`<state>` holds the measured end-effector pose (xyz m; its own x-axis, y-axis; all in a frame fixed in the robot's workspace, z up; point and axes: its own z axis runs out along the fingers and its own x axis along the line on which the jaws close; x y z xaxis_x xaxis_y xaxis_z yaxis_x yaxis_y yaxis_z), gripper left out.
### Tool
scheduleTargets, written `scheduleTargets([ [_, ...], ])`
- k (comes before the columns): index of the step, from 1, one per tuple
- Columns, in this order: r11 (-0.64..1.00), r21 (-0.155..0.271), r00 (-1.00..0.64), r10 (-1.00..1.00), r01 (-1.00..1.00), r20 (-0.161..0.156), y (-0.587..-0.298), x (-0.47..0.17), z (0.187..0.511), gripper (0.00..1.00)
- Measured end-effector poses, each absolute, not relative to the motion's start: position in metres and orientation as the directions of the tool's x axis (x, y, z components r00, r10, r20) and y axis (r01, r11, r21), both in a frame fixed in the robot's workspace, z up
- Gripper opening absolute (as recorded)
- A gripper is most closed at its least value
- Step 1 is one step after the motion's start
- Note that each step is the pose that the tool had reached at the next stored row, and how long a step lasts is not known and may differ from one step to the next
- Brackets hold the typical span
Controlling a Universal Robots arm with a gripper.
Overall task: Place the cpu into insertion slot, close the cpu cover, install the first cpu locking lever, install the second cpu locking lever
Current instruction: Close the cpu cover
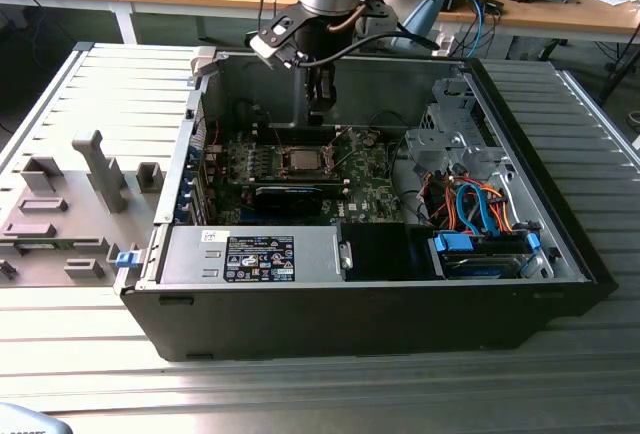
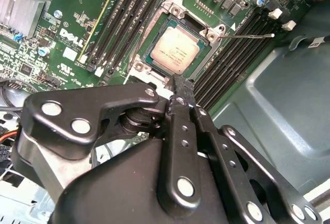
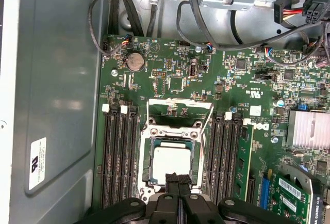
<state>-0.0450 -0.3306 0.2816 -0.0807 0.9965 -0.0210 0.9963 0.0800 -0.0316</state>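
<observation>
The cpu lies flat in the insertion slot on the green board, its silver top showing in both wrist views. The cpu cover stands swung up off the chip at the slot's far end, with board visible through its window. A thin locking lever sticks out sideways from the slot. My gripper hangs above the slot's near edge, fingers pressed together with nothing between them. In the exterior view the gripper is inside the open case, above the cpu.
Black memory slots flank the socket on both sides. A finned heatsink and an expansion card sit nearby. Cables hang over the board's far end. The case's metal wall is close beside the board.
</observation>
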Motion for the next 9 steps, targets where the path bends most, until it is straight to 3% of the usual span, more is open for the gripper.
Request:
scheduleTargets([
  [9,0.080,-0.032,-0.081,0.996,0.996,-0.023,-0.3306,-0.0371,0.2819,0.11],
])
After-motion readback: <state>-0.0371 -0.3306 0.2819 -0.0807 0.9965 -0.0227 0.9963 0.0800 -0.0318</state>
